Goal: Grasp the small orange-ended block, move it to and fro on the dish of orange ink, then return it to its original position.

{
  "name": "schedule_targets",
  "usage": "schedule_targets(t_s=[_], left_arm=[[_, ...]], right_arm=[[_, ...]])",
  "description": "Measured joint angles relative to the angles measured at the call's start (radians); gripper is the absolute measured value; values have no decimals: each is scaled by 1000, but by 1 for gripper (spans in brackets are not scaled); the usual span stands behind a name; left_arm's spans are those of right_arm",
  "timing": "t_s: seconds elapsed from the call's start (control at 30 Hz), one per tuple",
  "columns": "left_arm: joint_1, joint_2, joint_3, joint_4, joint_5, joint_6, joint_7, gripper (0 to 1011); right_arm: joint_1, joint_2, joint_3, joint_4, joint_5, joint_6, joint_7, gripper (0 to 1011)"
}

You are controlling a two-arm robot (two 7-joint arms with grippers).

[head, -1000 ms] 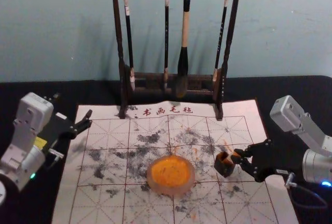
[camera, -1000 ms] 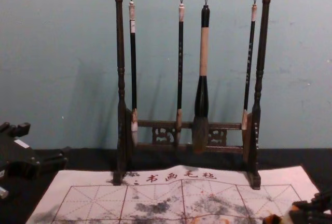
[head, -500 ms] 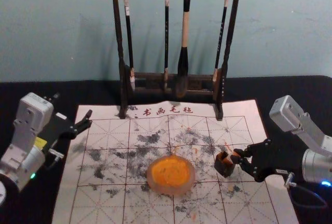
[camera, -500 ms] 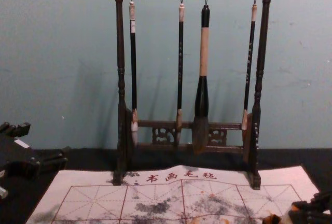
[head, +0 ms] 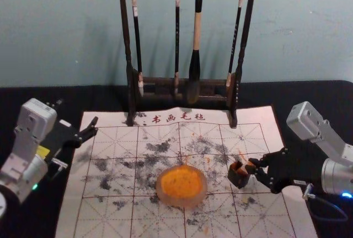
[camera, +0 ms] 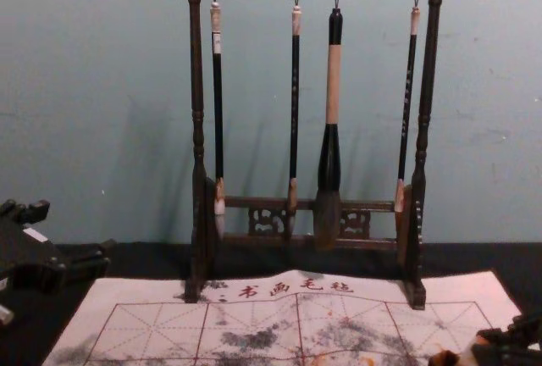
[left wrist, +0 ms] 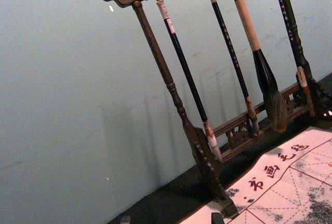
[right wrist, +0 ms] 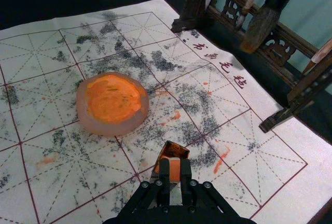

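My right gripper (head: 255, 167) reaches in from the right to the small dark box (head: 238, 176). The orange-ended block (head: 249, 169) is at its tips. In the right wrist view the right gripper (right wrist: 175, 171) is shut on the block (right wrist: 175, 168), which overlaps the dark box (right wrist: 175, 149); whether its end is inside cannot be told. To the left of the box lies the round dish (head: 163, 196) with orange ink (head: 181, 181). My left gripper (head: 78, 112) is parked at the left, open; in the left wrist view the left gripper's (left wrist: 171, 219) tips stand wide apart.
A dark wooden rack (head: 130, 72) with several hanging brushes, among them a thick one (head: 195, 56), stands at the mat's far edge. Under the dish and box lies the stained white gridded mat (head: 110, 221) on a black table (head: 33, 216).
Slightly more of the block's pale part shows between the right gripper's tips and the dark box. The dish, box and left arm look unmoved.
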Motion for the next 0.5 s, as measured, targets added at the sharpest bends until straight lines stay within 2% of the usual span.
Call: schedule_targets(t_s=[0.13,0.23,0.3,0.5], left_arm=[[0,0,0,0,0,0,0,1001],[0,0,0,0,0,0,0,1001],[0,0,0,0,0,0,0,1001],[0,0,0,0,0,0,0,1001]], right_arm=[[0,0,0,0,0,1,0,145],[0,0,0,0,0,1,0,226],[0,0,0,0,0,1,0,326],[0,0,1,0,0,1,0,483]])
